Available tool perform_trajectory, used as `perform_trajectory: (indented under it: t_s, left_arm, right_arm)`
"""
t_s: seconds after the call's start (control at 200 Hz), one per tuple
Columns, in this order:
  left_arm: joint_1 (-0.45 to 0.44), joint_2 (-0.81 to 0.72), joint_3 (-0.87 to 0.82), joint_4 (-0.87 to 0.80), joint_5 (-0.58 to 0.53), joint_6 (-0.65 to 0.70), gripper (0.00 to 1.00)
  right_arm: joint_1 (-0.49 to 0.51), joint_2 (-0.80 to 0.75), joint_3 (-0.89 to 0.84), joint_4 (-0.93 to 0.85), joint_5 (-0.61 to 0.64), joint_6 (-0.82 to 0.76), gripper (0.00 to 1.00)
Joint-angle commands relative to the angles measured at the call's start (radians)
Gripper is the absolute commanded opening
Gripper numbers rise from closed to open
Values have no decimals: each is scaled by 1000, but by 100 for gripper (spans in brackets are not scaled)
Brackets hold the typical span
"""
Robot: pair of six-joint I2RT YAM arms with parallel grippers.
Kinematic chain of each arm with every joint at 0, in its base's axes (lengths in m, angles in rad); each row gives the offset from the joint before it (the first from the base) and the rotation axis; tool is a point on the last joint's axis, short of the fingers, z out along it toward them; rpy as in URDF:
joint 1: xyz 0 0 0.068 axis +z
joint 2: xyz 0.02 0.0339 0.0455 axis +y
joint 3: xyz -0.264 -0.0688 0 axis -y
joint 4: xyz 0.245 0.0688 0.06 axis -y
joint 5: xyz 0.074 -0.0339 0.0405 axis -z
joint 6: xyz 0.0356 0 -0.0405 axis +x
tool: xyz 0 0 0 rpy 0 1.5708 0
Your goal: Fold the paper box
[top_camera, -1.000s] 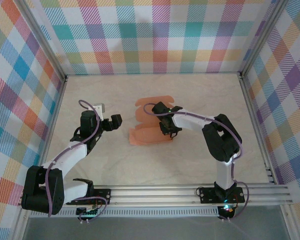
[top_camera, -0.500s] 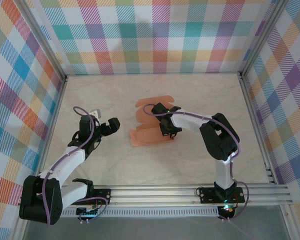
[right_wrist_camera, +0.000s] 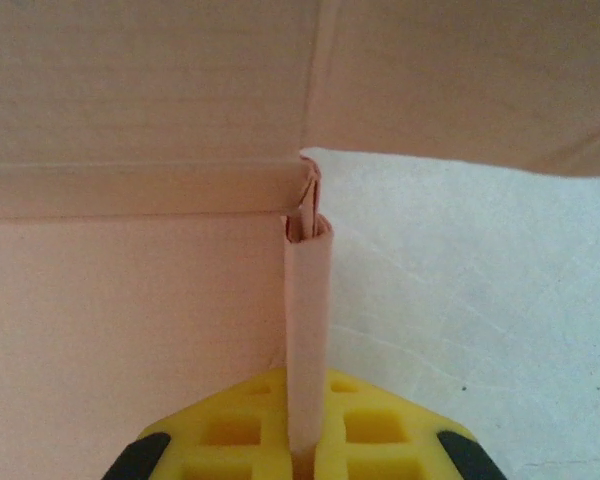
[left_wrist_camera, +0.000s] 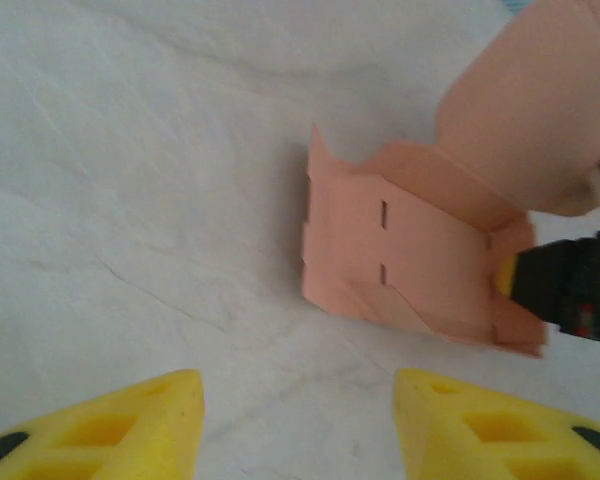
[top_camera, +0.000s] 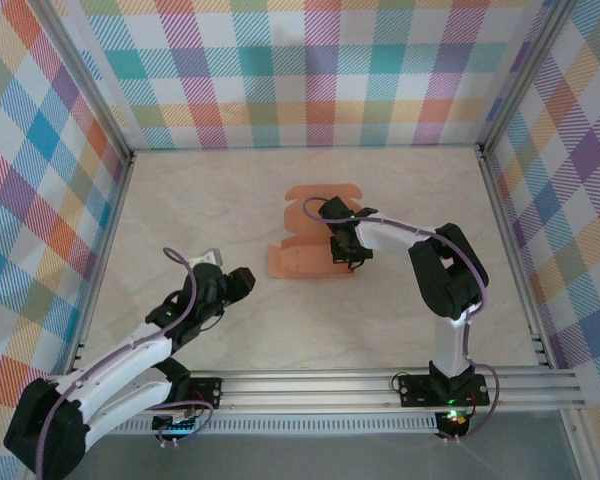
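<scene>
The paper box point(top_camera: 298, 259) is salmon-orange card, partly folded, lying mid-table with one flap point(top_camera: 318, 203) spread flat behind it. My right gripper point(top_camera: 348, 256) is at its right end, shut on an upright folded side wall point(right_wrist_camera: 307, 300); the yellow pads point(right_wrist_camera: 230, 432) pinch that card strip. In the left wrist view the paper box point(left_wrist_camera: 410, 262) shows a slotted panel and a raised flap, with the right gripper point(left_wrist_camera: 568, 288) at its right edge. My left gripper point(top_camera: 238, 283) sits to the left of the box and nearer the front edge, apart from it. Its fingers point(left_wrist_camera: 92, 430) are open over bare table.
Plaid walls point(top_camera: 310, 70) enclose the table on three sides. An aluminium rail point(top_camera: 380, 385) runs along the near edge, with metal frame posts point(top_camera: 510, 230) at the sides. Bare marbled table point(top_camera: 180, 200) lies around the box.
My left arm has drawn back toward the near edge and its fingers have narrowed. The right gripper has shifted slightly right and away, taking the box with it.
</scene>
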Motion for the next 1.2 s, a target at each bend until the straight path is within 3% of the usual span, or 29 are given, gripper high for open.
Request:
perform_trajectory:
  t_s: [0.0, 0.115, 0.265, 0.375, 0.52, 1.195]
  left_arm:
    - [-98, 17, -23, 48, -87, -174, 45]
    - [-193, 166, 16, 166, -69, -239, 37]
    - [-241, 520, 146, 448, 36, -209, 32]
    - [-291, 741, 305, 522, 72, -218, 29]
    - [-307, 905, 438, 510, 101, -246, 24]
    - [-221, 1063, 559, 457, 94, -242, 25]
  right_arm:
    - [-7, 1, 15, 9, -40, 18, 1]
    - [-10, 13, 24, 8, -58, 21, 2]
    - [-10, 18, 20, 25, -85, 34, 2]
    - [-11, 16, 17, 25, -89, 41, 2]
    - [-11, -5, 0, 34, -91, 41, 2]
    - [-14, -34, -67, 52, -137, -6, 1]
